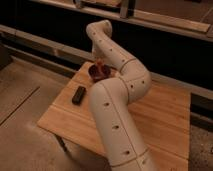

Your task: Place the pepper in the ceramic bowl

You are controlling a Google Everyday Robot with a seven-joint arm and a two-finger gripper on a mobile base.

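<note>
Above the ceramic bowl [98, 73] at upper centre, the end effector [100, 64] hangs, grip state untellable, seemingly at release; next, lift clear of the worktop [165, 112].

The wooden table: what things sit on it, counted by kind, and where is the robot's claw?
Ceramic bowl, dark, far side of the wooden table: 1
Black rectangular block, left part: 1
Pepper, reddish, at the bowl: 1
Claw, directly over the bowl: 1
Total: 4
</note>
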